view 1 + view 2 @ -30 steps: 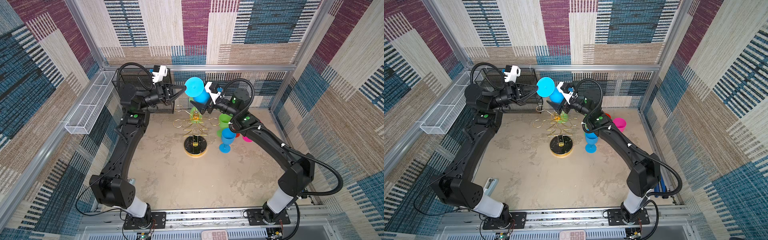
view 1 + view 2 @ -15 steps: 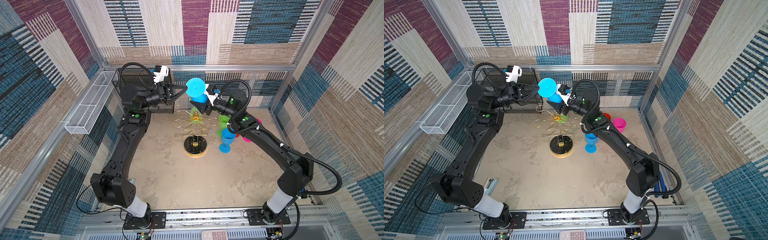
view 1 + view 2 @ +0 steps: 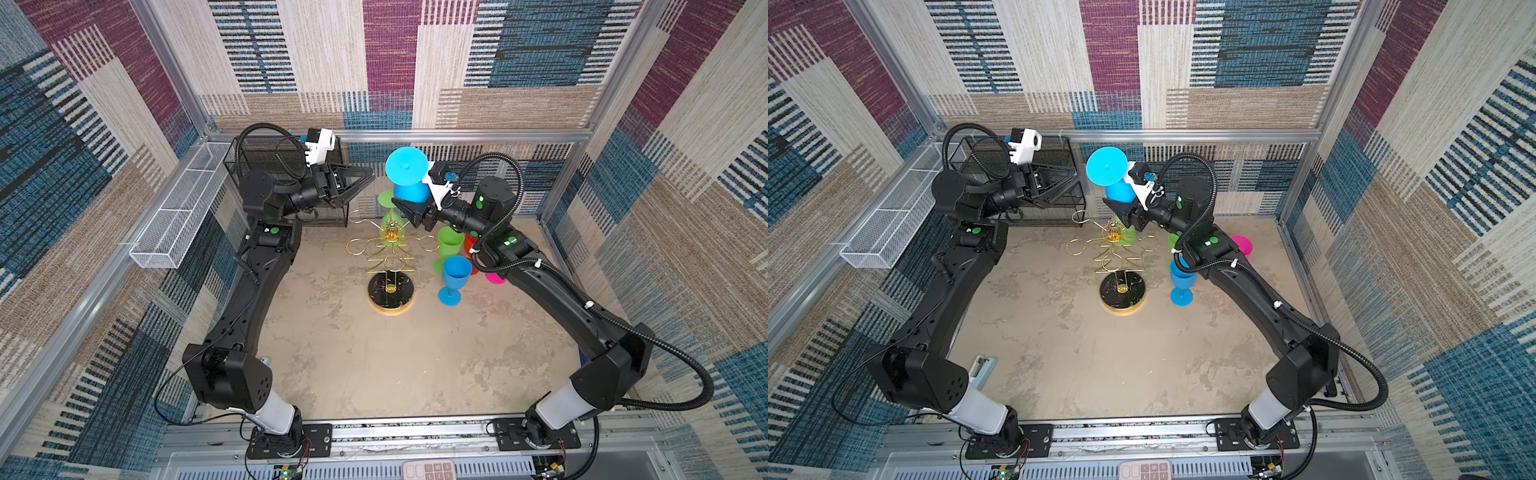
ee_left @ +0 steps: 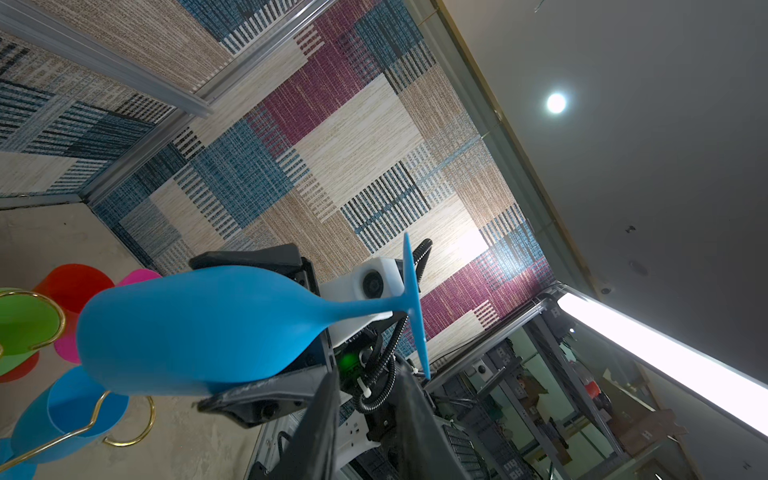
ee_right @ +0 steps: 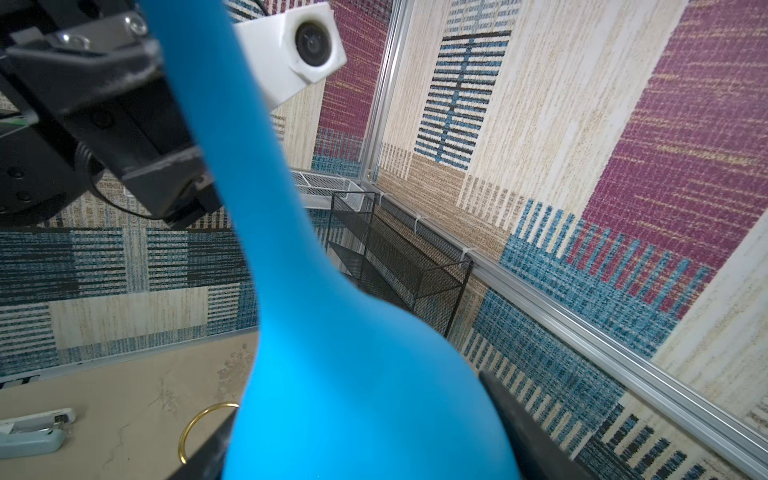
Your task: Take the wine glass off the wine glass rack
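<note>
The blue wine glass point(image 3: 405, 168) is in the air behind the rack, foot uppermost. My right gripper point(image 3: 409, 203) is shut on its bowl; in the right wrist view the bowl point(image 5: 353, 395) fills the space between the two dark fingers. My left gripper point(image 3: 371, 176) stands just left of the foot, apart from it. In the left wrist view its jaws point(image 4: 365, 399) stand slightly open with nothing between them. The gold wine glass rack point(image 3: 390, 249) stands on its round black base point(image 3: 391, 291). A green glass point(image 3: 390, 212) hangs upside down from a back arm.
Upright green point(image 3: 449, 245), blue point(image 3: 455, 274) and pink point(image 3: 494, 276) glasses stand right of the rack, under my right arm. A black mesh shelf point(image 3: 286, 166) is at the back left. A white wire basket point(image 3: 178, 216) hangs on the left wall. A stapler point(image 3: 982, 370) lies front left.
My right gripper has closed on the blue glass's bowl. My left gripper has let go of the foot and opened a little. The glass has shifted slightly right.
</note>
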